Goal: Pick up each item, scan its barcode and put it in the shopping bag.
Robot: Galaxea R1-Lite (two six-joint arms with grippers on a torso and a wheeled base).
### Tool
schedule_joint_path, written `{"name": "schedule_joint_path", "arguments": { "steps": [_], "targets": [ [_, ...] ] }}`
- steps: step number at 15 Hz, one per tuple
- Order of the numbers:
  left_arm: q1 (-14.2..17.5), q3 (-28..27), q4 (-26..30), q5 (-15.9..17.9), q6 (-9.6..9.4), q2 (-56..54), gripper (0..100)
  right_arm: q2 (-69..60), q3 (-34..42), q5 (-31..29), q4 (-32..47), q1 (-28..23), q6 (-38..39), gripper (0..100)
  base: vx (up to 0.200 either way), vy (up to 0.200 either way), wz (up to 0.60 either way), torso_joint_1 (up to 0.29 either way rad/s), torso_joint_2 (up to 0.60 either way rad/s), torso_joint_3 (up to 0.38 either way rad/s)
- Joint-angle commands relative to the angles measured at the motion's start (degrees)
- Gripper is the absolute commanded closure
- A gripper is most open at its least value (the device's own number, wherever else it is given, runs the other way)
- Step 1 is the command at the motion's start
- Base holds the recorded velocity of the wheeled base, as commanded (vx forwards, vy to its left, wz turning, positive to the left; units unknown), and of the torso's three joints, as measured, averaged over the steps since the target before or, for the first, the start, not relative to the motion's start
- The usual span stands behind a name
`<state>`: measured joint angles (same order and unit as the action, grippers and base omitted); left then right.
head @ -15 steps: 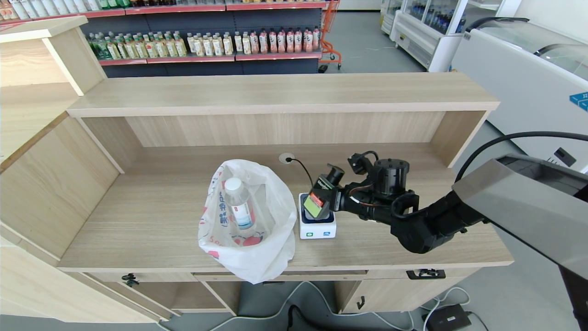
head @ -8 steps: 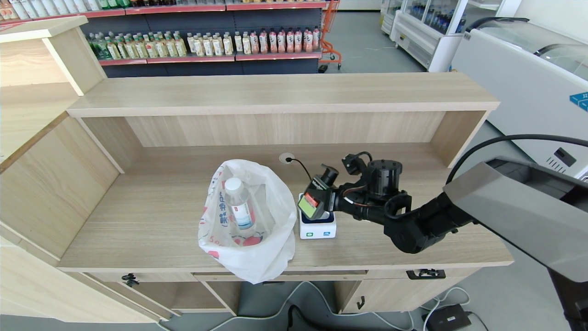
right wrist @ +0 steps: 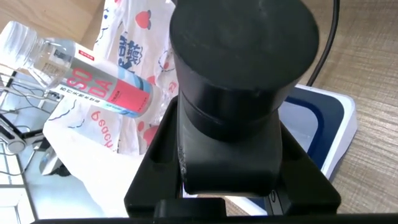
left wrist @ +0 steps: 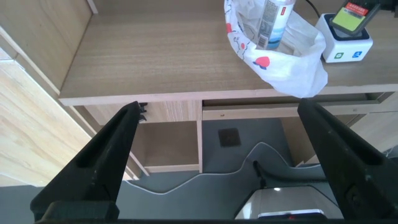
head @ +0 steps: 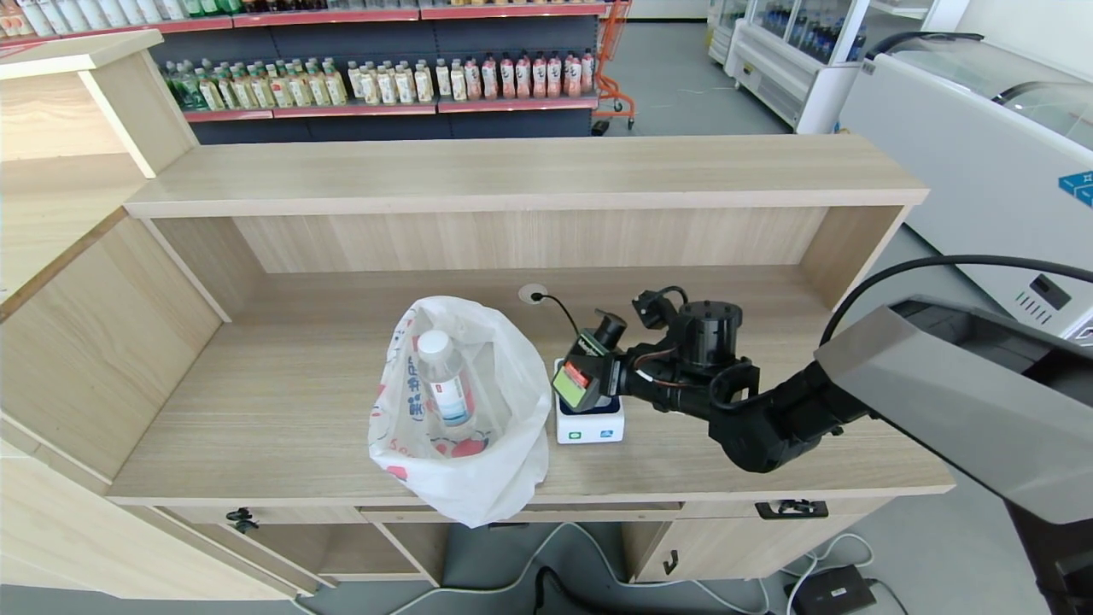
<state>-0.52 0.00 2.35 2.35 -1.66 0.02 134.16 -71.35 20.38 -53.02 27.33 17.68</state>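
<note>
The right end effector [head: 608, 376] is clamped on a small dark container [head: 574, 384] and holds it just above the white scanner [head: 589, 424], off its top as far as I can tell. The container's long axis is tilted. Its black cap [head: 610, 327] points up and toward the back of the counter [head: 282, 401], while its green-and-red labelled end faces down and forward, toward the scanner's front-left corner. The container sticks out beyond the end effector on the side toward the shopping bag [head: 478, 453].

The bag stands open just beside the scanner, to its left, with a clear bottle [head: 444, 380] upright inside it, white cap on top.

The right wrist view looks straight down the container, so the round cap [right wrist: 242, 62] is prominent, with the scanner's blue-rimmed top [right wrist: 326, 121] beneath it and the bag [right wrist: 124, 118] beyond.

In the left wrist view, the left end effector [left wrist: 219, 107] hangs above the level of the counter top and in front of its edge, its fingers spread wide with nothing between them. That view shows the green label [left wrist: 351, 18] from the front.
</note>
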Motion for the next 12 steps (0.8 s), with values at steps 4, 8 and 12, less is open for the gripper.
{"name": "schedule_joint_path", "arguments": {
  "steps": [4, 8, 12],
  "targets": [
    [0.0, 0.0, 0.0, 0.0, -0.01, 0.0, 0, -4.1, 0.9, -0.7, -0.2, -0.8, -2.0, 100, 0.000, 0.000, 0.00, 0.000, 0.00, 0.000],
    [0.0, 0.0, 0.0, 0.0, -0.01, 0.0, 0, -25.4, 21.9, -4.7, -1.2, -14.3, -25.2, 100, 0.000, 0.000, 0.00, 0.000, 0.00, 0.000],
    [0.0, 0.0, 0.0, 0.0, -0.01, 0.0, 0, -42.1, 35.8, -4.7, -3.5, -25.7, -45.1, 100, 0.000, 0.000, 0.00, 0.000, 0.00, 0.000]
  ]
}}
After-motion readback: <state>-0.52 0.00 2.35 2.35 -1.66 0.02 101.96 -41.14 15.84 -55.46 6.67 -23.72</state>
